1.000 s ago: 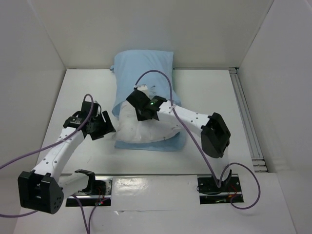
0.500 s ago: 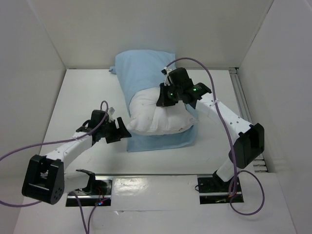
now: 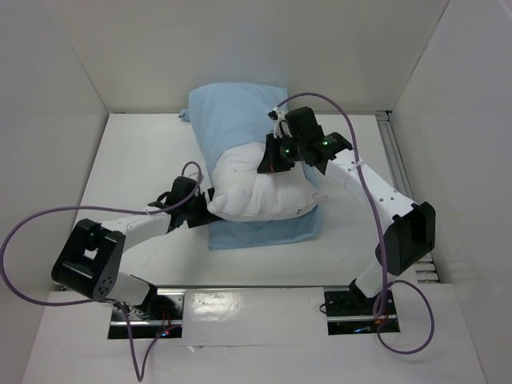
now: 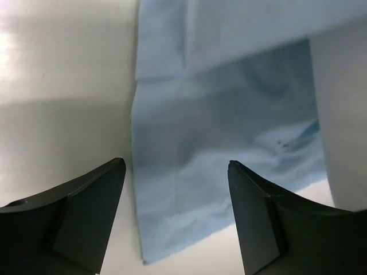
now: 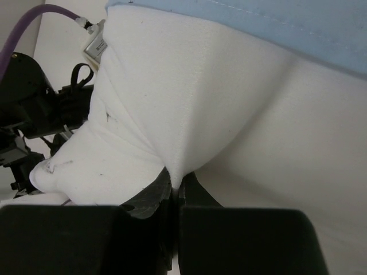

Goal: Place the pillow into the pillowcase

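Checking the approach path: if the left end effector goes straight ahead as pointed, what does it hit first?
Probably the limp light-blue cloth pillowcase, lying flat ahead of the open left end effector; the plump white fabric pillow sits beyond it. Depth unclear.

bright, even light is coming down from above in the overhead view, flattening the white tabletop (image 3: pixel 132 168), with soft shadows lying beneath the arms. a glossy strip (image 3: pixel 256 308) along the bottom is throwing glare. in the left wrist view the upper left is glaring white, and the fingers (image 4: pixel 80 217) of the left end effector (image 4: pixel 175 172) are showing dark and blurred. the right end effector (image 5: pixel 175 192) is blurring black beneath the softly shaded pillow (image 5: pixel 172 103).
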`<state>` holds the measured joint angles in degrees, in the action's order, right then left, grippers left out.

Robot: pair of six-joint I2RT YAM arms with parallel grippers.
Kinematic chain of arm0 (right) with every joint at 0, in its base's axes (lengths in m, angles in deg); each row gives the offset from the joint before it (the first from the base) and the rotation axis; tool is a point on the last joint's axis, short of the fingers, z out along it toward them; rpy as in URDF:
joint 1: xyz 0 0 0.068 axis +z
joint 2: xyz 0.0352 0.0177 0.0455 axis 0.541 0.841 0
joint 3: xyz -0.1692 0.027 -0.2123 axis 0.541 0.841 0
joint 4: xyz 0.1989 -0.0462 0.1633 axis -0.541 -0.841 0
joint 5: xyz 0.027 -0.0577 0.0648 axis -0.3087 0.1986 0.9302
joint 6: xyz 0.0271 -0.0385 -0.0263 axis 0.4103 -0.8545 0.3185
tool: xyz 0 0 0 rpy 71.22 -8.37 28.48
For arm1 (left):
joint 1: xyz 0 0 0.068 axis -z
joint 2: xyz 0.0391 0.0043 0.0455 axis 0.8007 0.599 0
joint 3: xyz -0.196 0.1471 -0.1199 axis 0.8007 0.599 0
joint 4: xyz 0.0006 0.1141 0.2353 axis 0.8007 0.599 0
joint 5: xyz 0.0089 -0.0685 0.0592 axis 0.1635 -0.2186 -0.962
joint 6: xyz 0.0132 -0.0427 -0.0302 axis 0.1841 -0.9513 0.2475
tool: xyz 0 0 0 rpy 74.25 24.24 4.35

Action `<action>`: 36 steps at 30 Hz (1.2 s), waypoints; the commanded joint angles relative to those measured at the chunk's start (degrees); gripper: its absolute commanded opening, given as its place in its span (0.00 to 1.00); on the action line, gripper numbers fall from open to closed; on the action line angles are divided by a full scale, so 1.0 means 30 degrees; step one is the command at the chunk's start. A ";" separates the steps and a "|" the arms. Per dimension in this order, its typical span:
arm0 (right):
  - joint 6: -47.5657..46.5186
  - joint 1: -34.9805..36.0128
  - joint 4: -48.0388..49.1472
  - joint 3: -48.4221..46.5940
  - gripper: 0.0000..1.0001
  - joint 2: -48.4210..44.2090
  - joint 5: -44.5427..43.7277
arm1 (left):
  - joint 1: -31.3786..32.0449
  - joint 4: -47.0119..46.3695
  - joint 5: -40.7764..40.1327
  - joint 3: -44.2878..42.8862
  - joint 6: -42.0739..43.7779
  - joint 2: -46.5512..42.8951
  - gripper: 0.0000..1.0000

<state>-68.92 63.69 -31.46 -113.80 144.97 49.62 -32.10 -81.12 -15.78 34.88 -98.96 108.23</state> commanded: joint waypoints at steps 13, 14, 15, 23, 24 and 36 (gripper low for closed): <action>-0.0183 -0.1524 0.0454 -0.1607 0.00 -0.1446 0.1478 | 0.1198 -0.1815 -0.0932 -0.3435 -0.1583 0.2993 0.00; -0.0183 -0.1524 0.0278 -0.1607 0.00 -0.1243 0.0865 | 0.1198 -0.1464 -0.0932 -0.3435 -0.1585 0.1568 0.00; -0.0386 -0.1524 0.0015 -0.1984 0.00 -0.1067 0.0569 | 0.1198 -0.1460 -0.0932 -0.3058 -0.1585 0.0683 0.00; -0.2289 -0.1907 -0.2502 -1.2662 0.00 0.2272 -0.3272 | 0.1987 0.1083 0.3044 -0.7529 -0.2520 -0.6236 0.00; -0.2495 -0.1702 -0.2681 -1.3174 0.00 0.2477 -0.3533 | 0.2308 0.1291 0.3226 -0.8204 -0.2754 -0.6559 0.00; -0.1035 -0.0466 0.3058 0.0827 0.00 0.1979 -0.5762 | 0.5737 0.0151 0.4165 -0.6186 -0.5159 -0.9931 0.00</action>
<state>-73.49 64.00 -28.89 -114.04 146.30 37.16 -17.12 -71.08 -8.87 20.04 -111.00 80.53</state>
